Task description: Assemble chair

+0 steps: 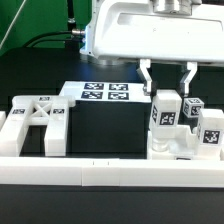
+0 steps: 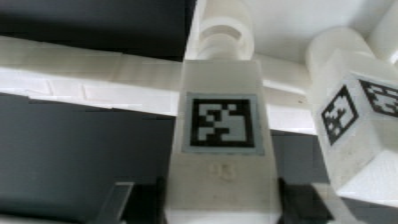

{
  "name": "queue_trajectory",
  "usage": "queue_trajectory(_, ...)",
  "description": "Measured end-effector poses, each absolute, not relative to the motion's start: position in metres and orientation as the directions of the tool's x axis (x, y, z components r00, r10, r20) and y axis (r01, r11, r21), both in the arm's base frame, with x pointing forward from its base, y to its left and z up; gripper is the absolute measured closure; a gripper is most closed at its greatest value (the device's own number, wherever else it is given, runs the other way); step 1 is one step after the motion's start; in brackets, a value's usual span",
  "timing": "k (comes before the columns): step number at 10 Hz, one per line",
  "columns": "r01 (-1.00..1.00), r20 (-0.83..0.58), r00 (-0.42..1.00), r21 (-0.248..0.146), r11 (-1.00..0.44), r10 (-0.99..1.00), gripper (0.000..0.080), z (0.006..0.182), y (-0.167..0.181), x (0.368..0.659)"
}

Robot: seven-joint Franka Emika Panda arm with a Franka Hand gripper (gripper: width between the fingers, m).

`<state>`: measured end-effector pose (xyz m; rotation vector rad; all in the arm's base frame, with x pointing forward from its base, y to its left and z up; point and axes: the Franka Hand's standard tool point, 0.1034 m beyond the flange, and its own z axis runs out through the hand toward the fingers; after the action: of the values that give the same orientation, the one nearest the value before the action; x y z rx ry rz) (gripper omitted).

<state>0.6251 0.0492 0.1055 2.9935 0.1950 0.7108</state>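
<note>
Gripper (image 1: 167,88) straddling upright chair leg (image 1: 166,115), on the exterior view's right of X-braced panel (image 1: 40,118), clamped.

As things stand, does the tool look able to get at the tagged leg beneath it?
Yes: the tool already holds the leg between its jaws; a neighbouring part stands close.

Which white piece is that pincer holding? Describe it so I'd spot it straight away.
Find the arm's white head at the top of the exterior view and follow its pincer down. In its grip is an upright white leg block with a square black-and-white tag on its face. Of the tagged blocks clustered there, it is the one nearest the exterior view's left.
</note>
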Motion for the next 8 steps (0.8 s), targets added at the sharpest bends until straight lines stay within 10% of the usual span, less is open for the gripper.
queue_trajectory(8, 0.115, 0.480, 0.865, 0.099, -0.988, 0.148, 0.0512, 0.0969, 0.0518, 0.6290)
